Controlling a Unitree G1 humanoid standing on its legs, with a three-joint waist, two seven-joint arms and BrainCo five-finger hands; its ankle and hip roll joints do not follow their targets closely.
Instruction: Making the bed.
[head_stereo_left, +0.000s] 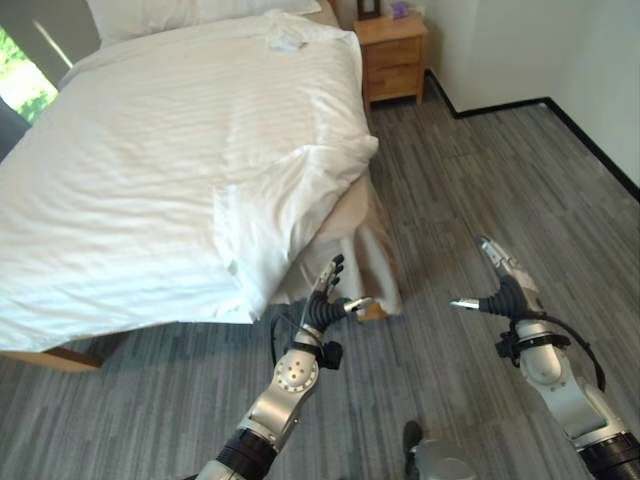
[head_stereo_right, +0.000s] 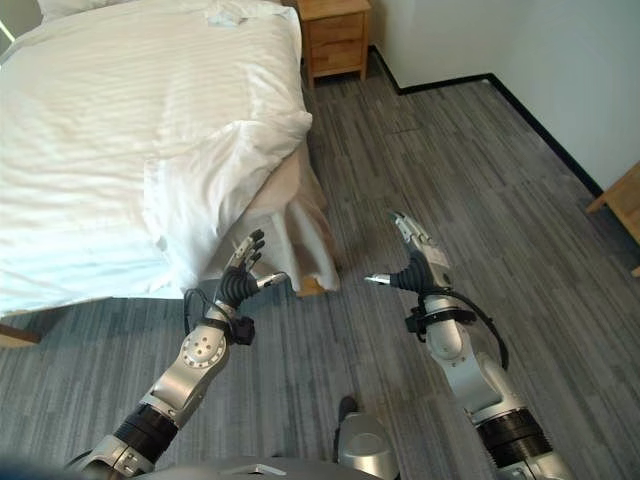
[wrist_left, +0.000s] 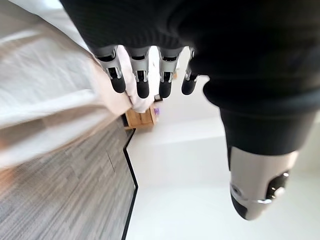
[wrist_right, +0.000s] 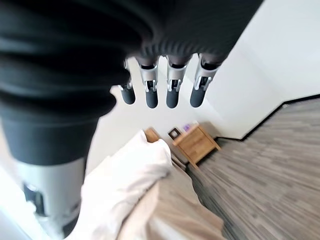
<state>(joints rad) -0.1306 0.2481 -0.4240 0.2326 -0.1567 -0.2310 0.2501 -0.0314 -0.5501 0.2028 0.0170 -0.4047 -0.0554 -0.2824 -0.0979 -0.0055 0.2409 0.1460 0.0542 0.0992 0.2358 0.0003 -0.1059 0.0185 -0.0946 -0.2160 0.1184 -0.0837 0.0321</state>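
A bed with a white striped duvet (head_stereo_left: 170, 150) takes up the left of the eye views. The duvet's near right corner (head_stereo_left: 262, 255) hangs folded over the bed's corner, with the beige bed skirt (head_stereo_left: 365, 250) showing beneath. A pillow (head_stereo_left: 150, 12) lies at the head. My left hand (head_stereo_left: 325, 305) is held up just in front of that corner, fingers straight, holding nothing. My right hand (head_stereo_left: 505, 285) hovers over the floor to the right of the bed, open and apart from the duvet. Straight fingers (wrist_left: 142, 82) show in the left wrist view, and fingers (wrist_right: 172, 90) in the right wrist view.
A wooden nightstand (head_stereo_left: 393, 55) stands by the head of the bed against the white wall. Grey plank flooring (head_stereo_left: 500, 170) spreads to the right of the bed. A wooden furniture piece (head_stereo_right: 625, 205) shows at the right edge.
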